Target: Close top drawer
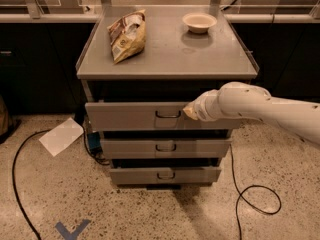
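**Jaws at the drawer front, just right of the handle**

Jaws at the end of the white arm [260, 106] reach in from the right and meet the face of the top drawer [130, 116], just beside its wire handle [167, 115]. They seem to touch the front and I see nothing held in them. They are closed.

The top drawer stands out toward the near side, with a dark gap between its upper edge and the counter [165, 64], so I judge it is not yet closed.

To do this well, I push straight toward the far side, square to the front. The contact sits right of centre, so a skewed push could rack the drawer on its slides. I would go slowly and watch that both ends travel evenly. I hold the height steady so the tip neither snags the handle nor slides down onto the middle drawer [130, 148]. I ease off once the front comes flush, so the cabinet does not jolt the chip bag [127, 34] and bowl [199, 22] above.
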Action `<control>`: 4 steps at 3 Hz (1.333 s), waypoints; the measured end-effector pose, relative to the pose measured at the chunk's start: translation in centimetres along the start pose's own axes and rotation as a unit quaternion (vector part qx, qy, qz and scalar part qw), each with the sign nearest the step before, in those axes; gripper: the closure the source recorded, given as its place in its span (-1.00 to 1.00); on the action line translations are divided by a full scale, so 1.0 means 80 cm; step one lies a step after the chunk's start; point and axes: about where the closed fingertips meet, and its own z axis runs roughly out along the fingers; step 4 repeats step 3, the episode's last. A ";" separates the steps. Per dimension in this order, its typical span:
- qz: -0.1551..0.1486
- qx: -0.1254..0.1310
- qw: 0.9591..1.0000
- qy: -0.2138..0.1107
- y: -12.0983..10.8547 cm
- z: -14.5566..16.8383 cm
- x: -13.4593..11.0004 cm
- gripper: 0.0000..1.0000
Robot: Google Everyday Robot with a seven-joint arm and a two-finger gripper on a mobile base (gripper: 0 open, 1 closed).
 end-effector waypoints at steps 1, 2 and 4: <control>0.000 -0.001 1.000 0.001 0.001 0.001 0.000 1.00; 0.000 0.022 1.000 -0.004 -0.038 0.023 -0.023 1.00; 0.000 0.022 1.000 -0.004 -0.038 0.023 -0.023 1.00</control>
